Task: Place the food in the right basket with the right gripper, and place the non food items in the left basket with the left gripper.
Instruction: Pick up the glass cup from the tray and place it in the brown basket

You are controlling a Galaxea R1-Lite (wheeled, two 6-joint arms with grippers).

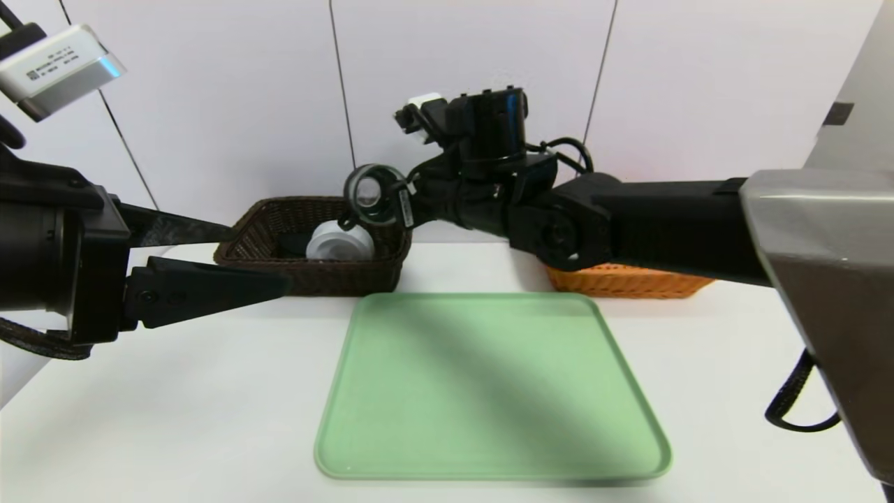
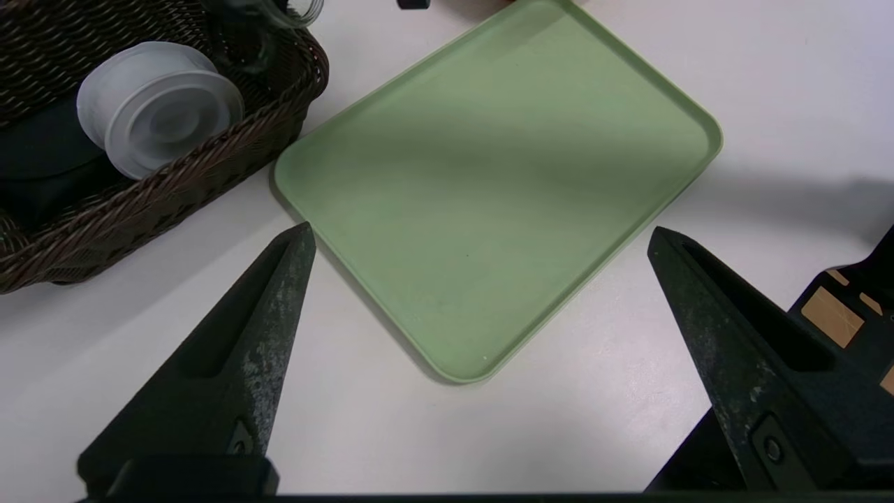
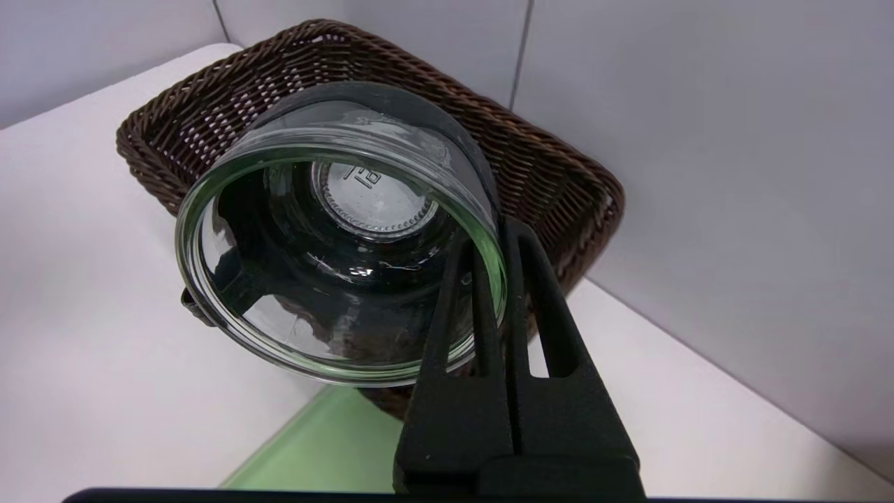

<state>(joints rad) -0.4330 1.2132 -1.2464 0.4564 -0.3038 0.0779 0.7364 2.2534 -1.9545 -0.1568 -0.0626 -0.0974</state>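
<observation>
While you watched, right gripper (image 3: 489, 279): clamped on small clear glass cup's (image 3: 335, 237) rim, above dark brown woven wicker basket (image 3: 559, 175).
Left gripper (image 2: 482, 244): fingers apart, idle beside that basket.

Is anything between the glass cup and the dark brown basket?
Nothing visible. The right claw holds the small clear glass cup by its rim above the dark brown woven wicker basket, whose top is open; a white round plastic container already lies inside.
</observation>
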